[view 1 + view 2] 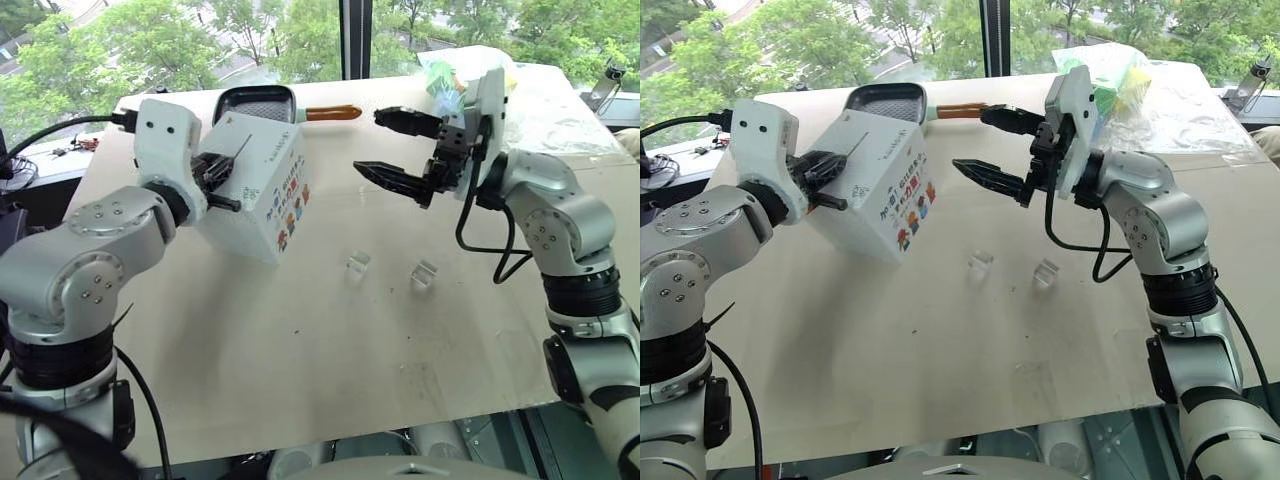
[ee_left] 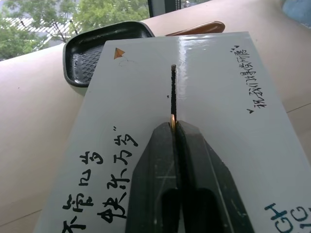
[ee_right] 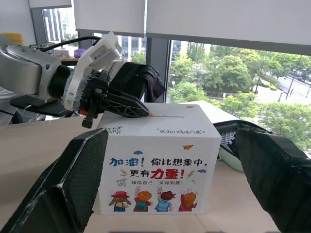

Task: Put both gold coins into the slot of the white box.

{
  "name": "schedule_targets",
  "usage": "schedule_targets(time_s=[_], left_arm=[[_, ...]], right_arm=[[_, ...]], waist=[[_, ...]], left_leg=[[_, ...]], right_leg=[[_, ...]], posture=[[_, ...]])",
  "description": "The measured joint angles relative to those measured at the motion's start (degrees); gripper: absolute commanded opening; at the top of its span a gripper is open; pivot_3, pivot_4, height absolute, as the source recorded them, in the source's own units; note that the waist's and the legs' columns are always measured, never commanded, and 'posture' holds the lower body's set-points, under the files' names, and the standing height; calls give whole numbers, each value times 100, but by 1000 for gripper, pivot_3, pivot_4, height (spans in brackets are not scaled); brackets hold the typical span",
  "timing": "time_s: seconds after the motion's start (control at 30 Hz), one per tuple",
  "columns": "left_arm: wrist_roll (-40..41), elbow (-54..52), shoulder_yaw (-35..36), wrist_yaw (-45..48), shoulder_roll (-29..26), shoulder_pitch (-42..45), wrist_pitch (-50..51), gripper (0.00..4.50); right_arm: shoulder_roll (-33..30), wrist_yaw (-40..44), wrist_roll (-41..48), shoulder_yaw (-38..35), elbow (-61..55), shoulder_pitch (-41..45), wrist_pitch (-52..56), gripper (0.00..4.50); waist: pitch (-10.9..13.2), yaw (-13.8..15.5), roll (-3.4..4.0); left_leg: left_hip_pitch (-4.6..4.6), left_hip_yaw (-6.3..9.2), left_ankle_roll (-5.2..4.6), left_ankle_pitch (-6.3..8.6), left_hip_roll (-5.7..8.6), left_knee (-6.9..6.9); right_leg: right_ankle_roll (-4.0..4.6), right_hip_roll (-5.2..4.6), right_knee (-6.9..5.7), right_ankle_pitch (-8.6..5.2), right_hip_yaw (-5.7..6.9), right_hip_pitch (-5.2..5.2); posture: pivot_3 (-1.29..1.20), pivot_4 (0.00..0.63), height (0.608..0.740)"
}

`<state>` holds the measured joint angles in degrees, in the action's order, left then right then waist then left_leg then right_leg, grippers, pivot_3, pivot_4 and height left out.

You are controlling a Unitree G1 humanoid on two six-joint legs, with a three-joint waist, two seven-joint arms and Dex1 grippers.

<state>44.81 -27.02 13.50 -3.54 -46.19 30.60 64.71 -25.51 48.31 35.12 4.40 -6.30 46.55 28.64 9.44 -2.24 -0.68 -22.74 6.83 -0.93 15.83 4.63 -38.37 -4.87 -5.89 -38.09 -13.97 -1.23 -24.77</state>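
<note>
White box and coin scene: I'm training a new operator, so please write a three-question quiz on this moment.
1. True or false: the left gripper holds a gold coin edge-on at the slot of the white box.
2. Multiple choice: what lies just behind the box? A) a black pan with an orange handle B) a red bowl C) a blue mug
3. Fill in: the right gripper has its jaws ____ and holds nothing.

Key: 1 true; 2 A; 3 open. In the left wrist view the coin's rim peeks from the closed fingertips right at the slit.
</note>
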Motion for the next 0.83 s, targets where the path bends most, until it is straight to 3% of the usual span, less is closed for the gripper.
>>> schedule_targets(time_s=[0.17, 0.2, 0.37, 0.43, 0.5, 0.63, 0.83], left_arm=[[-621, 88, -31, 363, 286, -201, -867, 3852], [-663, 87, 2, 508, 337, -205, -1059, 4470], [461, -663, 792, 1262, 846, -328, -1548, 4470], [1165, -1602, 901, 1780, 755, -1288, -1534, 4470], [1320, -2066, 805, 2038, 650, -2228, -1440, 4470], [411, -2242, 598, 2389, 591, -3780, -1902, 4470], [-1348, -1674, -367, 3042, 755, -5086, -3429, 4470]], right_arm=[[-3, 2, -32, -40, -70, -85, 4, 4500], [-13, 4, -31, -56, -83, -129, 14, 4500], [-317, 196, 23, -172, -275, -818, 95, 4500], [-487, 404, 37, -326, -259, -1466, -1, 4500], [-687, 594, -39, -378, -236, -1942, -115, 4500], [-1179, 1047, -363, -537, -96, -3031, -590, 4500], [-1219, 1335, -835, -666, 639, -3875, -1622, 4500]], waist=[[0, 35, -2], [1, 38, -4], [-1, 62, -15], [-1, 19, -9], [0, -17, -7], [1, 49, -2], [6, 144, 8]], left_leg=[[-9, 6, 0, 0, 4, -4], [-13, 9, 0, 0, 4, -4], [-20, 15, -3, 2, 5, 2], [-12, 4, -13, 9, 5, 7], [-10, -10, -13, 9, -3, 7], [10, -15, -7, 5, -6, 3], [103, -41, -42, 25, -3, 2]], right_leg=[[0, -4, 6, 0, 6, 1], [0, -5, 8, 0, 10, -1], [0, -14, 23, 0, 25, 0], [-1, -19, 18, -1, 17, -1], [-1, -12, 18, -1, 8, -5], [5, -4, 8, 1, 6, 11], [35, -8, 35, -8, -12, 117]], posture=[[0, 150, 721], [0, 150, 721], [0, 150, 721], [0, 150, 721], [0, 150, 721], [0, 150, 721], [0, 150, 721]])
